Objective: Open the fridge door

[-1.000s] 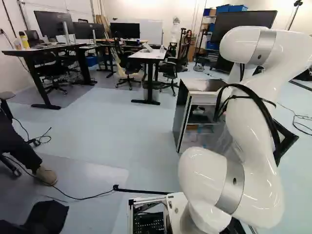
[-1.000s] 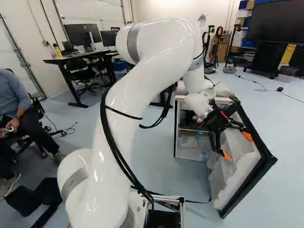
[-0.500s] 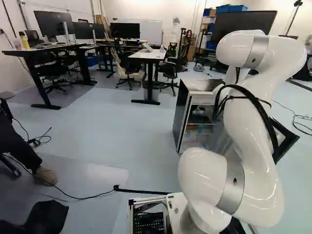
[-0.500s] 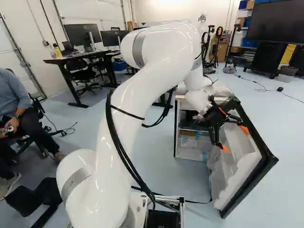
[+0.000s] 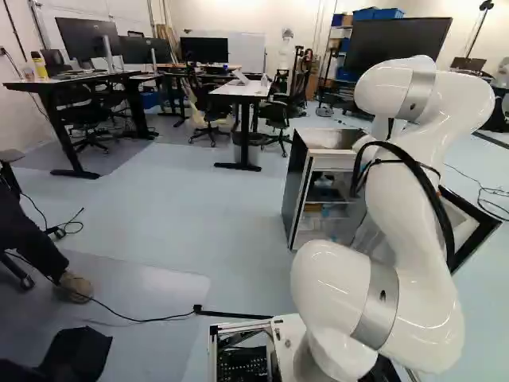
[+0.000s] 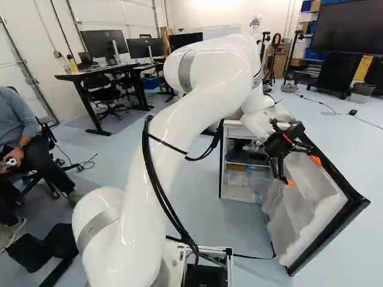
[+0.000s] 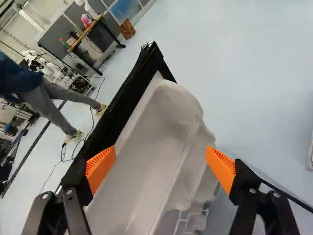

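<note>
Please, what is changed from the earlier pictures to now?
The fridge door has swung wider, toward the right of the right base view. The arm and its tool shifted the same way, the tool's fingers apart. The floor cable moved slightly. The fridge cabinet stayed in place.

End effector (image 6: 303, 171) w/ orange pads (image 7: 100, 169) wide apart, fridge door (image 7: 149, 142) w/ white liner & blk edge ahead

In the right base view: the fridge (image 6: 221, 170) ahead of the arm (image 6: 200, 89), its door (image 6: 336, 225) extending rightward; at the left, a desk (image 6: 90, 75) bearing monitors (image 6: 99, 44), with a chair (image 6: 103, 92) beside it.
</note>
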